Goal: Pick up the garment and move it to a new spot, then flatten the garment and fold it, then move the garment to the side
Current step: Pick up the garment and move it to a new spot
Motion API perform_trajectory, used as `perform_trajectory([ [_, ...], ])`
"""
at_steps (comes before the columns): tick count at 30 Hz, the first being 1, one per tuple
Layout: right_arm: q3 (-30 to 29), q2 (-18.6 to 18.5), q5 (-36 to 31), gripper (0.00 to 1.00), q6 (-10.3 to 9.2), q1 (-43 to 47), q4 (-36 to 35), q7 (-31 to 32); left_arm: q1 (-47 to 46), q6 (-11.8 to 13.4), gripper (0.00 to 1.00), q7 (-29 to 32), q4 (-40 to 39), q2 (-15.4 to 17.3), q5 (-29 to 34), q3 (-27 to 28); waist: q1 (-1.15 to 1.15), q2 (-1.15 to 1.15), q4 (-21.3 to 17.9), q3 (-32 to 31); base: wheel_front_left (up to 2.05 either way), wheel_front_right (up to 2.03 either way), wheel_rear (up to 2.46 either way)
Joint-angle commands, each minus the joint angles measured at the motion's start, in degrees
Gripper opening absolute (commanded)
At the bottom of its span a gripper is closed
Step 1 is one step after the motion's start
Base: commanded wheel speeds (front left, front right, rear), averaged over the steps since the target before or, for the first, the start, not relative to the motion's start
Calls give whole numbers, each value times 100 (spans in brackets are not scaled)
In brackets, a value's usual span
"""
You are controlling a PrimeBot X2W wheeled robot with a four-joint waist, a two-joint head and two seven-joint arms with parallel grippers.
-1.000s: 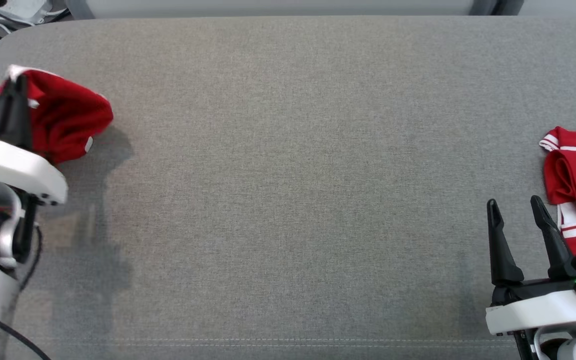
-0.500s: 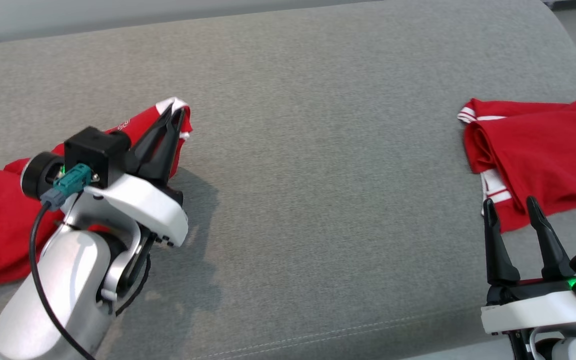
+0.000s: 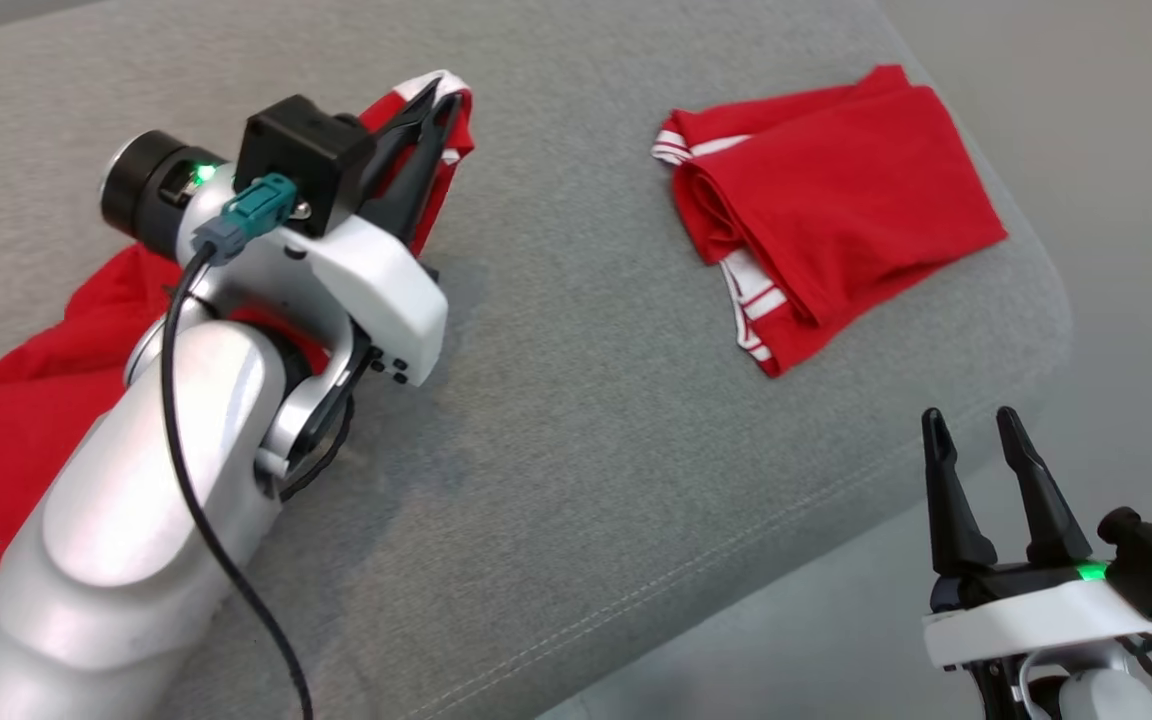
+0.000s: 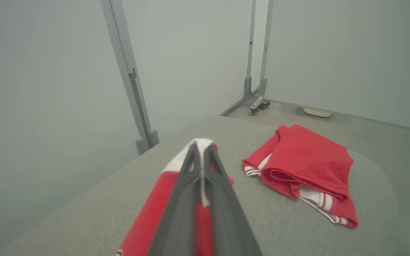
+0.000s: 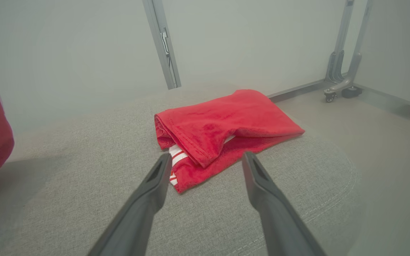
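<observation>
The left pincer (image 3: 442, 100) pinches the white hem of the garment (image 3: 6, 430), probably soft, light, limp: edges hold best. The right pincer (image 3: 976, 422) stands open, empty.

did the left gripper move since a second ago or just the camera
Yes. The left gripper, shut on the red garment, has travelled to its right across the grey cushion: its gap to the folded garment has shrunk greatly.
</observation>
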Motion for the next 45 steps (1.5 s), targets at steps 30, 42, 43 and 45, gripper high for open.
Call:
perform_trajectory([
  [30, -126, -70, -830, 100, 0, -456, -182, -15, 1149, 514, 100, -1849, -122, 356, -584, 1266, 0, 0, 1994, -351, 0, 0, 0],
  [42, -8, -307, -946, 100, 0, -82, -282, 267, 3412, 841, 100, -2458, -553, 872, -1046, 2597, 0, 0, 2473, -944, 0, 0, 0],
  [43, -1, -328, -945, 100, 0, -40, -284, 284, 3561, 800, 100, -2469, -587, 878, -1047, 2634, 0, 0, 2506, -997, 0, 0, 0],
  [45, 12, -363, -941, 100, 0, 43, -286, 321, 3811, 698, 100, -2487, -658, 882, -996, 2679, 0, 0, 2567, -1104, 0, 0, 0],
])
